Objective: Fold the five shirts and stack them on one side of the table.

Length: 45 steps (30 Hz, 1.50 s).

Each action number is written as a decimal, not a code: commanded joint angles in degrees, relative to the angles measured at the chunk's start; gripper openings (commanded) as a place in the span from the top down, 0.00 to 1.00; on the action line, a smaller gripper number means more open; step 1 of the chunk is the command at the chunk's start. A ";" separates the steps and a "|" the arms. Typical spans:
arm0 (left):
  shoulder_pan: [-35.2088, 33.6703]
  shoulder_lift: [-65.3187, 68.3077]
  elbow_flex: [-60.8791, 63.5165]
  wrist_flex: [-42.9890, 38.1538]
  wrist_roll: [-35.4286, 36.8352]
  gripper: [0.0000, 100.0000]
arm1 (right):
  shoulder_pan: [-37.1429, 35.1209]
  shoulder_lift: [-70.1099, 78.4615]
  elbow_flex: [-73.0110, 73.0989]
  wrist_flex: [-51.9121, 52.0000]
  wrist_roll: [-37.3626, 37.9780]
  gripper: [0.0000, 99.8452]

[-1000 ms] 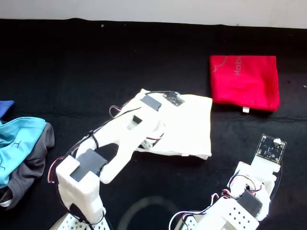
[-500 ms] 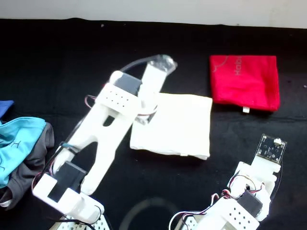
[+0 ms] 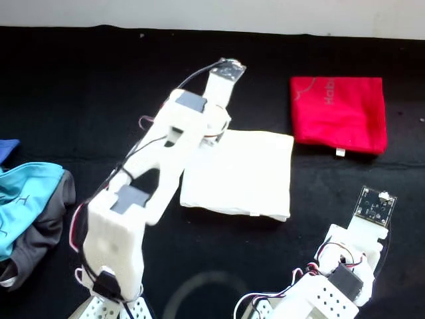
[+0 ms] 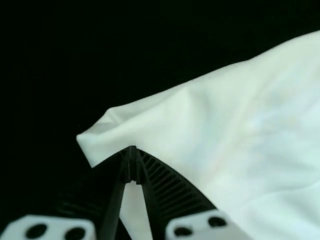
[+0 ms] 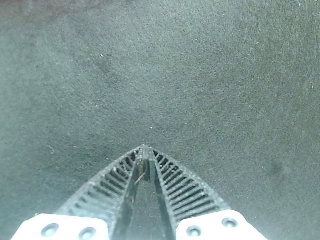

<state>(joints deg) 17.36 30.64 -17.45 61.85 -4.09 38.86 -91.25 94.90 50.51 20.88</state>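
A folded white shirt (image 3: 242, 174) lies flat in the middle of the black table. A folded red shirt (image 3: 339, 113) sits at the far right. My left arm (image 3: 179, 143) stretches from the near left to the white shirt's far left corner. In the left wrist view my left gripper (image 4: 131, 152) is shut, its tips resting at the edge of the white shirt (image 4: 225, 130) by a slightly puckered corner; I cannot tell if cloth is pinched. My right gripper (image 5: 144, 148) is shut over bare black cloth, and its arm (image 3: 352, 256) stays at the near right.
A loose pile of shirts sits at the left edge: a teal one (image 3: 26, 196) on a grey one (image 3: 50, 222), with a blue one (image 3: 6, 149) behind. A pale wall strip (image 3: 212, 13) borders the table's far edge.
My left arm has lifted off the white shirt and swung toward the far side, ending at the shirt's far left corner. The white shirt, the red shirt and my right arm have not moved.
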 commanded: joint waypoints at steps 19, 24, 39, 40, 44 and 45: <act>-6.46 11.47 -26.33 17.41 0.44 0.99 | -15.87 0.13 -16.75 16.31 -4.48 0.99; -6.20 11.47 -38.29 31.56 0.44 0.99 | -25.36 0.13 -18.24 16.66 -5.01 0.99; -1.54 -11.30 -22.64 39.21 2.73 0.99 | -27.30 32.31 -50.07 20.26 -4.66 0.99; -1.27 -13.05 -18.86 37.98 2.73 0.99 | -27.38 35.91 -53.41 21.23 -4.66 0.99; -1.45 -18.68 -1.01 31.21 2.73 0.99 | -31.52 47.87 -63.25 24.22 -4.66 0.99; -1.54 -20.00 3.65 29.63 2.73 0.99 | -33.36 50.59 -65.01 24.66 -4.66 0.99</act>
<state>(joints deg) 15.43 16.57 -25.63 95.60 -1.80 9.41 -48.35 37.76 73.54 16.40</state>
